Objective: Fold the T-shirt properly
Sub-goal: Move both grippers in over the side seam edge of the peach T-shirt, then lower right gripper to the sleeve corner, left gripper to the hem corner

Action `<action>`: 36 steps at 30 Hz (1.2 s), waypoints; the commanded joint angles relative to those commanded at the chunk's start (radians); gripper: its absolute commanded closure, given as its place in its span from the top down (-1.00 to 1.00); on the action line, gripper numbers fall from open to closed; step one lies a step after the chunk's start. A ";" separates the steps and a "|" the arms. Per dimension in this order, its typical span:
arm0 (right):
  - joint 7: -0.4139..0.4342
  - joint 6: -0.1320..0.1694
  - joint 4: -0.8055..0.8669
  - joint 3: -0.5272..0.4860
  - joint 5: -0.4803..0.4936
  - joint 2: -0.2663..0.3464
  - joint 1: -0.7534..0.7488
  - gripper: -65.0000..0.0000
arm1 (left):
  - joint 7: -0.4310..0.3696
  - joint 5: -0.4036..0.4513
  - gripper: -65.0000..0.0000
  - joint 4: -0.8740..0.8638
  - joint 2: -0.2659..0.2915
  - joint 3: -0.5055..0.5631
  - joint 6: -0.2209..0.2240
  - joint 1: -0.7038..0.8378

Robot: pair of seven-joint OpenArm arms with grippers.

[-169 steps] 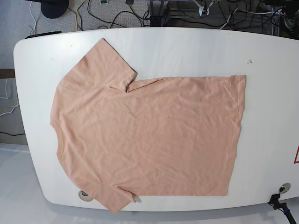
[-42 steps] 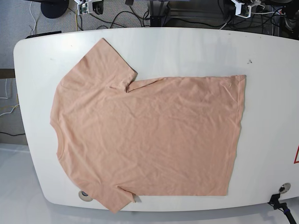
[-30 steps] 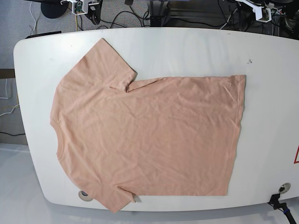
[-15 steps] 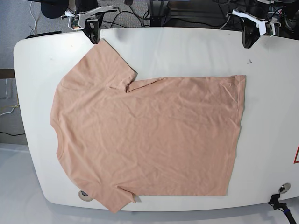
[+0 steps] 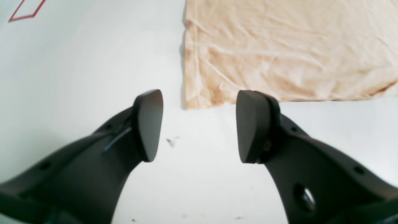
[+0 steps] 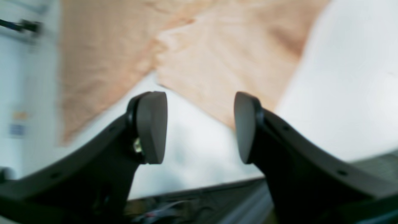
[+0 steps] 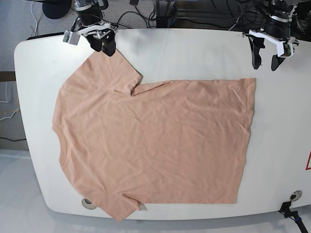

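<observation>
The peach T-shirt (image 7: pixel 150 141) lies flat and slightly wrinkled on the white table (image 7: pixel 194 48), collar to the left and hem to the right. My left gripper (image 7: pixel 265 62) is open and empty, above bare table just beyond the shirt's far hem corner. In the left wrist view the gripper (image 5: pixel 200 124) is open, and that corner of the T-shirt (image 5: pixel 279 46) lies just ahead of the fingertips. My right gripper (image 7: pixel 103 47) is open and empty at the tip of the far sleeve. In the blurred right wrist view the open gripper (image 6: pixel 199 124) frames the sleeve (image 6: pixel 224 65).
Cables (image 7: pixel 131 14) and a black stand base (image 7: pixel 56 7) lie on the floor behind the table. Two round grommets (image 7: pixel 88 203) (image 7: pixel 295 195) sit near the front edge. A red marking (image 7: pixel 308 162) is at the right edge. A small dark speck (image 7: pixel 260 63) is near the left gripper.
Both grippers have come in from the far side and down toward the table's back edge, the right one to the sleeve, the left one to the hem corner. The shirt has not moved.
</observation>
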 joint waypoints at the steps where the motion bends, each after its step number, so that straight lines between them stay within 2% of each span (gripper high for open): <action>1: -0.029 -0.002 0.000 0.012 0.040 0.000 0.006 0.02 | 0.034 -0.023 0.09 0.000 0.000 0.000 0.000 -0.015; 3: -0.091 -0.003 0.000 0.055 0.121 0.000 0.023 0.02 | 0.092 -0.058 0.09 0.000 -0.002 0.000 0.000 -0.048; 7: -0.196 -0.003 -0.002 0.132 0.230 -0.003 0.026 0.02 | 0.166 -0.064 0.33 0.000 -0.002 -0.002 0.000 -0.097; 10: -0.258 -0.005 -0.028 0.169 0.285 -0.005 0.026 0.02 | 0.192 -0.063 0.33 0.000 -0.002 -0.002 0.000 -0.121; 12: -0.269 -0.005 -0.054 0.173 0.305 -0.005 0.026 0.02 | 0.216 -0.063 0.33 0.000 -0.002 -0.002 0.000 -0.135; 18: -0.272 -0.006 -0.060 0.172 0.305 -0.003 0.025 0.02 | 0.221 -0.063 0.33 0.000 -0.002 -0.028 0.002 -0.143; 22: -0.327 -0.044 -0.086 0.172 0.308 -0.006 0.034 0.02 | 0.221 -0.063 0.33 0.000 -0.002 -0.029 0.002 -0.141; 26: -0.333 -0.046 -0.112 0.170 0.308 -0.021 0.048 0.02 | 0.221 -0.061 0.33 -0.002 -0.002 -0.031 0.002 -0.137; 31: -0.390 -0.046 -0.167 0.170 0.308 -0.028 0.078 0.02 | 0.221 -0.061 0.33 -0.002 -0.002 -0.031 0.002 -0.137; 36: -0.393 -0.046 -0.178 0.170 0.308 -0.028 0.104 0.02 | 0.221 -0.061 0.33 -0.002 -0.002 -0.031 0.002 -0.135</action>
